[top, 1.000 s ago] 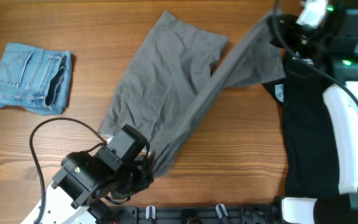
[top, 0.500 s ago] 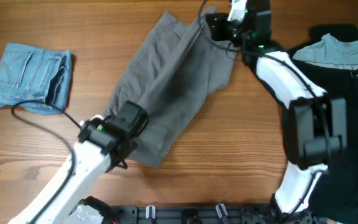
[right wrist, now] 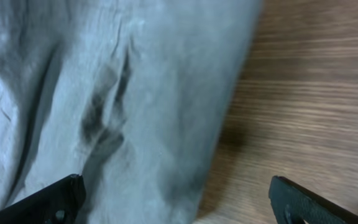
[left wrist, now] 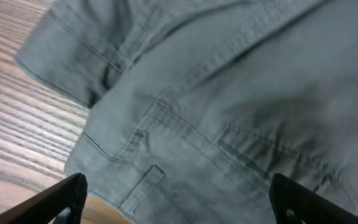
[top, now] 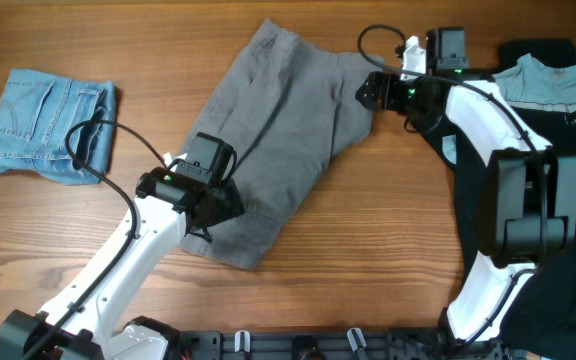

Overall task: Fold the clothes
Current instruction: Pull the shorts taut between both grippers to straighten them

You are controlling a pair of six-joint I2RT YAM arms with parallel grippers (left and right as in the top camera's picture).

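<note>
The grey pants point(top: 273, 140) lie folded lengthwise in the middle of the table, running from back centre down to the front. My left gripper point(top: 220, 205) hovers open over their lower left edge. In the left wrist view the pants point(left wrist: 229, 93) fill most of the frame with a seam and belt loop, and nothing sits between the black fingers point(left wrist: 64, 198). My right gripper point(top: 370, 90) stands open at the pants' upper right edge. Its wrist view has the pants point(right wrist: 117, 93) on the left and bare wood on the right, with the gripper point(right wrist: 176, 208) empty.
Folded light-blue denim shorts point(top: 50, 125) lie at the far left. A black garment point(top: 498, 210) with a pale-blue shirt point(top: 548, 80) on it covers the right side, under the right arm. Bare wooden table point(top: 368, 230) shows between the pants and the black garment.
Both grippers swung one pant leg from the right over onto the rest of the pants, then opened and let go. The cloth now lies flat, doubled over.
</note>
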